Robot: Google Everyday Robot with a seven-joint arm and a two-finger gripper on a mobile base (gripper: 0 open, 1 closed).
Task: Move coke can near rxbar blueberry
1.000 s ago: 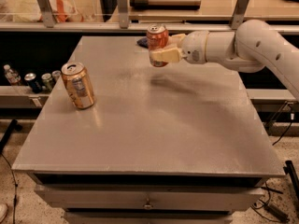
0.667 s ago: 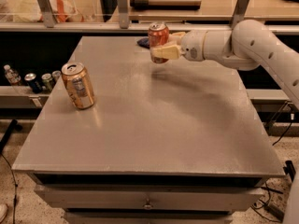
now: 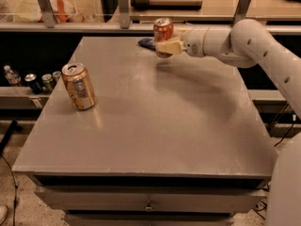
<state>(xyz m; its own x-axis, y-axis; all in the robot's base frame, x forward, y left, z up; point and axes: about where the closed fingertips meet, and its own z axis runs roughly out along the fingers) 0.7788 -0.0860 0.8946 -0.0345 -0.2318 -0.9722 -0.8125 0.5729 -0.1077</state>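
- Red-orange coke can [image 3: 163, 28] is upright in the gripper [image 3: 165, 46], up at the far edge of the grey table [image 3: 155, 126], about mid-width.
- We see the cream fingers [image 3: 171, 46] pinching the can's lower half; the silver top and tab are in plain view.
- Can looks clear of the tabletop: its shadow falls on the surface just below it.
- Rxbar blueberry [image 3: 146, 43] is a dark navy wrapper lying flat on the table, just to the view's left of the can and partly hidden behind it. We can't tell if the two touch.
- White arm [image 3: 244, 44] reaches in from the view's right.
- Gold can [image 3: 79, 86] stands upright near the table's left edge, well apart from the coke can.
- Low shelf [image 3: 19, 94] left of the table holds a few small cans and a bottle.
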